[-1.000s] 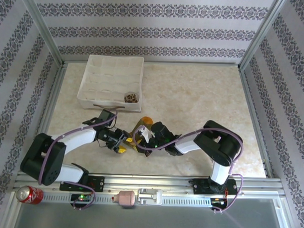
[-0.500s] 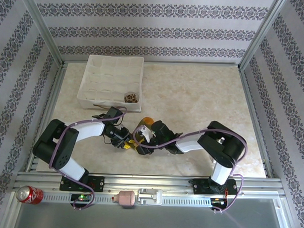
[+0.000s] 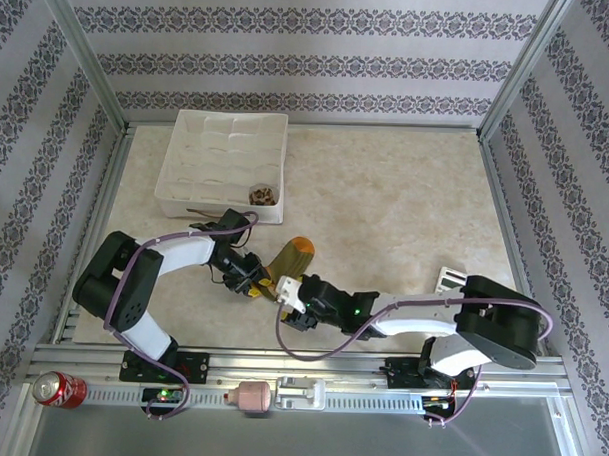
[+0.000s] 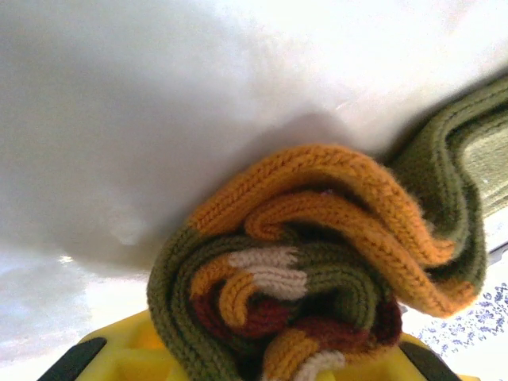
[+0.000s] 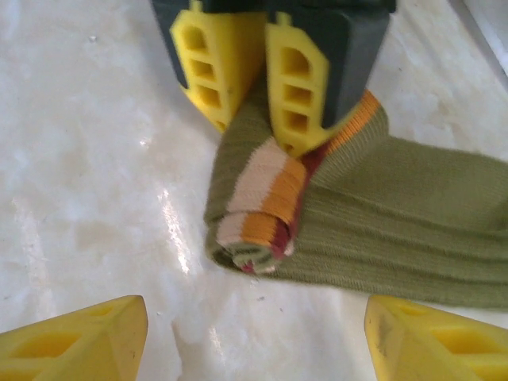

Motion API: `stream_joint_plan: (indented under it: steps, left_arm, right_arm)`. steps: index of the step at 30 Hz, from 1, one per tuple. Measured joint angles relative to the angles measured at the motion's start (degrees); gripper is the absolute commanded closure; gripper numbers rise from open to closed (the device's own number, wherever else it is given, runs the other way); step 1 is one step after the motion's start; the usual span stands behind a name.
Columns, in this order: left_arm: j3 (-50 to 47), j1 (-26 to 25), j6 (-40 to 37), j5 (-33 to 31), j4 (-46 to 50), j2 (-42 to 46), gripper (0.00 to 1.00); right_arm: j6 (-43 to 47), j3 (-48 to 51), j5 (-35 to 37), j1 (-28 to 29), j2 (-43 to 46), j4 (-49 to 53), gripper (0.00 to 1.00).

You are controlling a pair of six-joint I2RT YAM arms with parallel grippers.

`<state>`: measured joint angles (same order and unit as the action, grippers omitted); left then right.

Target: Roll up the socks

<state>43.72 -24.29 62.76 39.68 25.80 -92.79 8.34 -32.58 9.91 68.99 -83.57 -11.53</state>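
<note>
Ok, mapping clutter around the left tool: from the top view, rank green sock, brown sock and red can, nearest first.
1. green sock, gripped in the left tool.
2. brown sock, in the white box behind.
3. red can, far near-left corner.

Olive-green sock [image 3: 288, 259] lies on the counter [image 3: 406, 192], its striped end rolled tight, its flat length stretching toward one o'clock.

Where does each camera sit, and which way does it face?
Top external: above, behind the bases, looking down at the table; both arms, left tool and right tool at the olive sock.
Left wrist: close against the sock's rolled end; own yellow fingers at bottom.
Right wrist: faces the roll and the left tool clamping it; own fingers at bottom corners.
Both wrist views share the roll.
</note>
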Motion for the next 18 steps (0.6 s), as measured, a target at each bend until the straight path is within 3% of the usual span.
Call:
stream_joint_plan:
  steps: [9, 13, 18]
  left_arm:
    - [0.5, 0.0, 0.0, 0.0, 0.7, -0.4, 0.76]
    - [0.8, 0.0, 0.0, 0.0, 1.0, -0.5, 0.76]
    - [0.9, 0.0, 0.0, -0.1, 1.4, -0.5, 0.76]
  right_arm:
    - [8.9, -9.8, 7.5, 3.2, -8.9, 0.7, 0.32]
    - [9.9, -10.8, 8.0, 3.2, -12.2, 0.6, 0.45]
    - [9.0, -11.0, 8.7, 2.2, -15.6, 0.7, 0.68]
